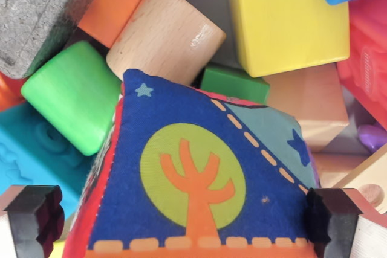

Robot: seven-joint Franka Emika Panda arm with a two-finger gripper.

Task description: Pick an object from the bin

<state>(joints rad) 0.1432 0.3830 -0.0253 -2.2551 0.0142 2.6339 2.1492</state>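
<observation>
Wrist view: gripper (187, 225) spread wide, pads flanking fabric cube (199, 179), below wooden cylinder (166, 34). Grasp apparently not yet closed; closing and lift remained.

I can read one word and no numbers here. The red plastic block (370, 58) at the wrist view's right carries raised lettering that reads "infantino". The only other signs I see are pictures on the fabric cube (199, 179): two small stars and an orange tree on a green disc.
</observation>
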